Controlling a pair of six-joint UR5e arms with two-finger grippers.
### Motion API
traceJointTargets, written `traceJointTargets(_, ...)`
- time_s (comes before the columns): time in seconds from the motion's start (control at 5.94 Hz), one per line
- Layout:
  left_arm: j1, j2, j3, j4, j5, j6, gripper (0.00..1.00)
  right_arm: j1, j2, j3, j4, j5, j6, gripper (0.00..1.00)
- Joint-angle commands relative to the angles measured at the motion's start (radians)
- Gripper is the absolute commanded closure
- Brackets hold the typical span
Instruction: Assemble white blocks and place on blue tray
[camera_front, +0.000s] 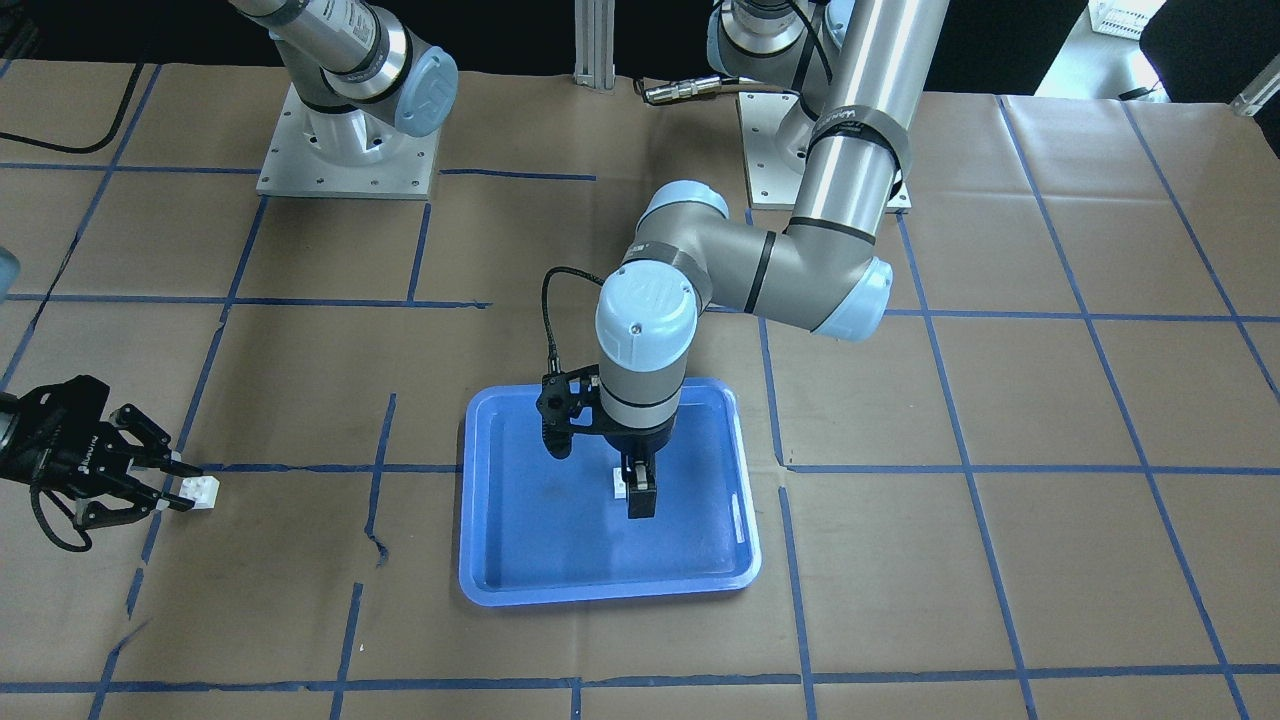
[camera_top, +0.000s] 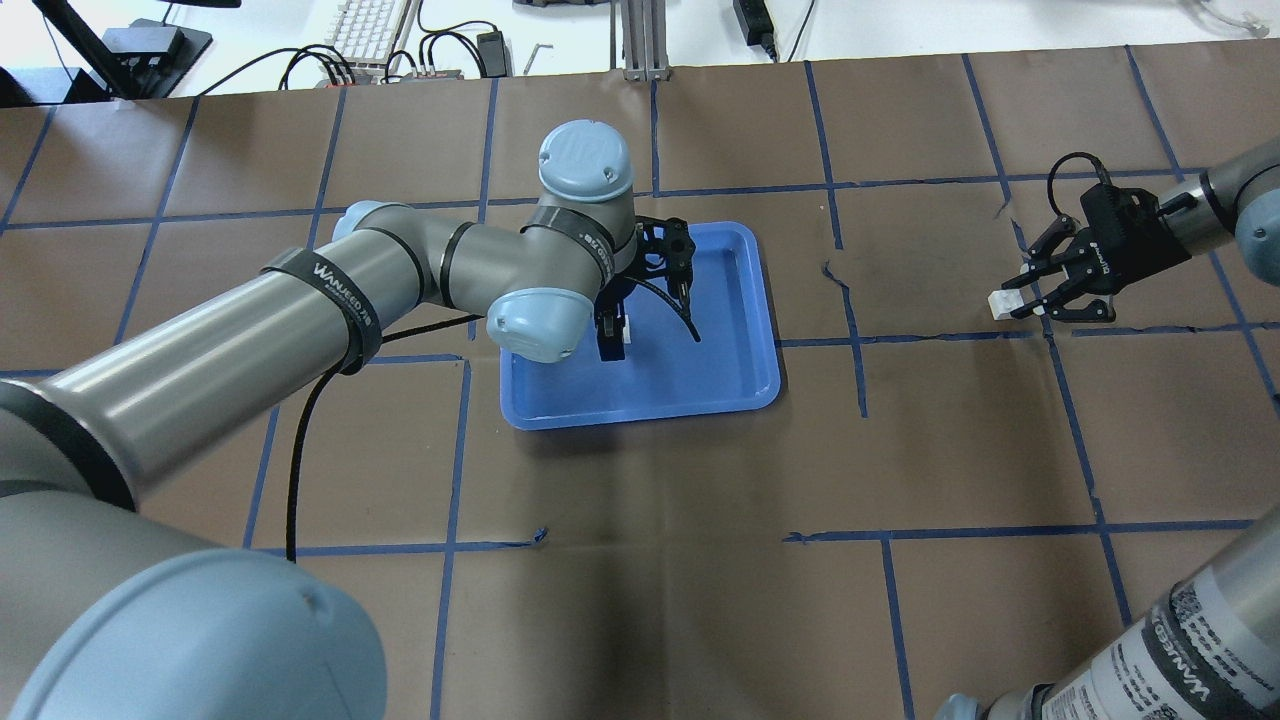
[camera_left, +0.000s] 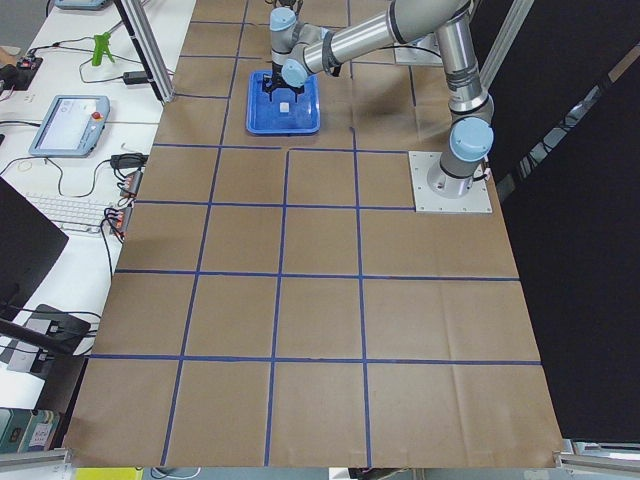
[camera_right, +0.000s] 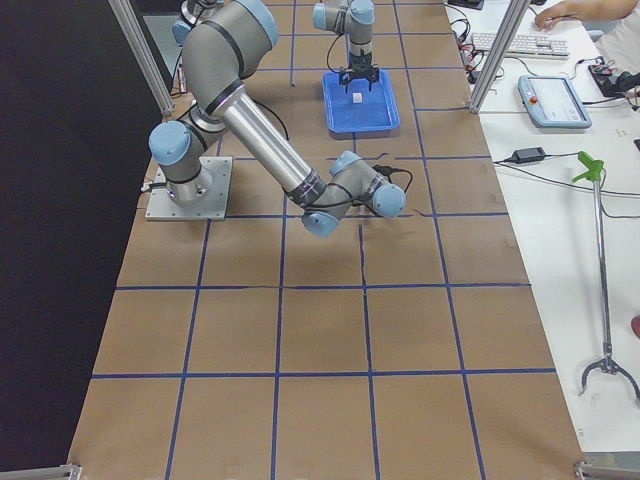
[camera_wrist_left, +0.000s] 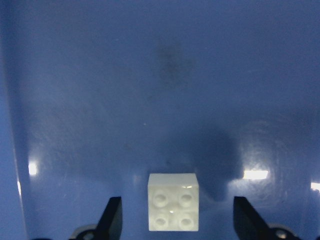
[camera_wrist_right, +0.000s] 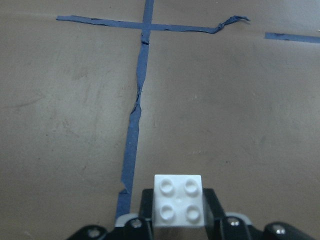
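The blue tray (camera_front: 540, 530) lies mid-table, also in the overhead view (camera_top: 720, 370). One white block (camera_front: 621, 484) sits studs-up on the tray floor (camera_wrist_left: 150, 75). My left gripper (camera_front: 640, 492) points straight down over it, open. In the left wrist view the block (camera_wrist_left: 173, 202) lies between the spread fingers (camera_wrist_left: 113, 220), touching neither. My right gripper (camera_front: 172, 487) is far off to the side, low over the paper, shut on the second white block (camera_front: 203, 492). In the right wrist view that block (camera_wrist_right: 178, 201) sits studs-up between the fingertips (camera_wrist_right: 146, 202).
Brown paper with a blue tape grid (camera_top: 860, 340) covers the table. The two arm bases (camera_front: 345, 150) stand at the robot's edge. My left arm's wrist (camera_top: 530, 325) hangs over the tray. Keyboards and cables (camera_top: 375, 30) lie past the far edge.
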Motion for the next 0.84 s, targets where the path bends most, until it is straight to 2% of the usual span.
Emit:
traceJointTargets(0.0, 0.038, 0.197, 0.063, -0.318, 0.002, -0.066, 0.0, 0.038, -0.082, -0.005, 0.007, 0.03, 0.063, 0.66)
traceJointTargets(0.17, 0.087, 0.329, 0.046, -0.458, 0.0, -0.132, 0.0, 0.094, -0.12, 0.0, 0.01, 0.045, 0.109, 0.66)
traceJointTargets(0.34, 0.101, 0.413, 0.043, -0.545, 0.003, -0.301, 0.0, 0.165, -0.154, 0.006, 0.01, 0.047, 0.161, 0.66)
traceJointTargets(0.51, 0.117, 0.451, 0.052, -0.565, 0.003, -0.44, 0.0, 0.241, -0.172, 0.006, 0.008, 0.065, 0.24, 0.66)
traceJointTargets(0.67, 0.164, 0.468, 0.064, -0.557, 0.018, -0.667, 0.0, 0.314, -0.171, 0.007, -0.007, 0.1, 0.331, 0.66)
